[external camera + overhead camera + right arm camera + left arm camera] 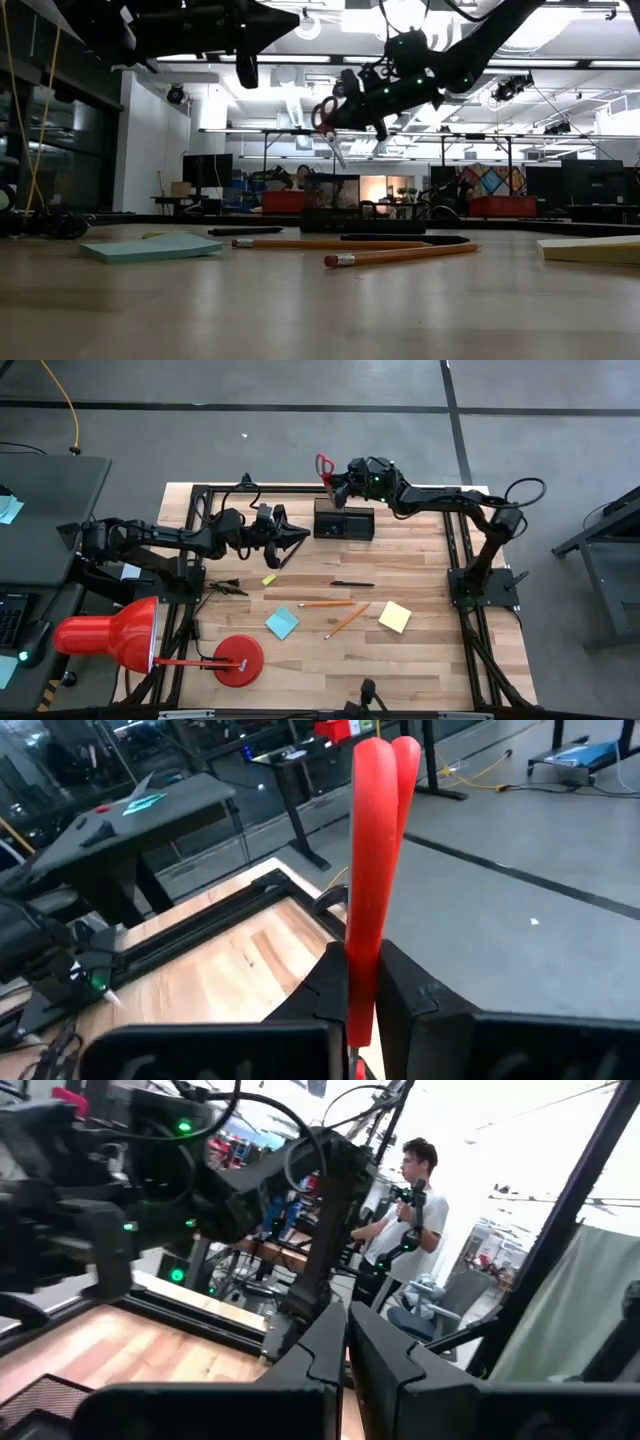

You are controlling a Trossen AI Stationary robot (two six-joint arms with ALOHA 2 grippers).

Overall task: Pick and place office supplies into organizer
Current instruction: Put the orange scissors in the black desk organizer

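- A big red desk lamp (110, 632) crowds the near left corner of the table (420, 560), its round red base (240, 660) resting on the wood beside the black frame (200, 495).
- Between that lamp and the box the loose items lie spread out: a blue sticky-note pad (282, 623), a yellow sticky-note pad (394, 616), 2 orange pencils (326, 603) near each other, 2 black pens (352, 583), and a tiny yellow block (268, 579).
- From table height, the pencils and the pens lie across the foreground in front of the box.
- A tangle of thin black cable (222, 589) lies at the left edge, close to my left arm.
- Beyond the table, a person (405, 1215) in a light top stands in the room.
- My left gripper (297, 537) is clenched on nothing, hovering above the table just left of the organizer (343, 520).
- My right gripper (335, 482) grasps the red-handled scissors (324, 466), fingers pinched tight on them, raised above the far edge of the organizer.
- The scissors hang with the red loops toward the far side; in the low view the pale blades (336, 150) point down and slightly aslant above the box.
- In my right wrist view, the 2 red handles (375, 860) stand pressed together between my dark fingers (325, 990).
- The organizer is a small black rectangular box on the far middle of the wooden table.
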